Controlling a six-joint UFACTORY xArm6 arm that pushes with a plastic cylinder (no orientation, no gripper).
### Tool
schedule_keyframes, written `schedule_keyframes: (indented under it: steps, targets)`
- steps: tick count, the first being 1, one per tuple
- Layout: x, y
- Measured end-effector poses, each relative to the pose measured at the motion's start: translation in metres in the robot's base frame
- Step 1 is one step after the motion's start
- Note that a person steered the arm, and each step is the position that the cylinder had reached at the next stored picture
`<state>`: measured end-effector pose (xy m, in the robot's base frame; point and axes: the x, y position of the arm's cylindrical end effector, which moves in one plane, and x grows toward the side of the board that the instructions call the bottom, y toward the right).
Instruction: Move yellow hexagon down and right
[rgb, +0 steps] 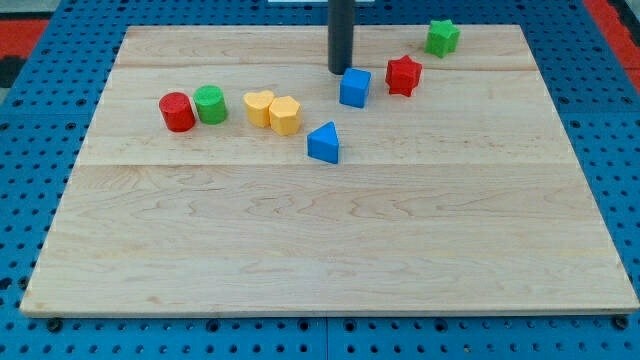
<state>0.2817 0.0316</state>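
You'll find my tip (341, 70) near the desk's (330, 240) top edge, just above and left of the blue cube (354, 87). No jaws show here, only the rod. The yellow hexagon (285, 115) sits left of centre, touching the yellow heart (259, 107) on its left, with the blue triangle (324, 143) down to its right.

The hexagon (285, 115) touches the heart (259, 107) on its left, triangle (323, 143) lower right.
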Motion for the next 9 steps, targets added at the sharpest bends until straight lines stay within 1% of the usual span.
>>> schedule_keyframes:
  steps: [2,3,5,6,7,8,9]
  targets:
    - [0.044,0.001]
    - [0.043,-0.034]
    - [0.079,-0.079]
    - [0.103,-0.144]
    - [0.143,-0.161]
    - [0.168,-0.151]
    - [0.177,-0.166]
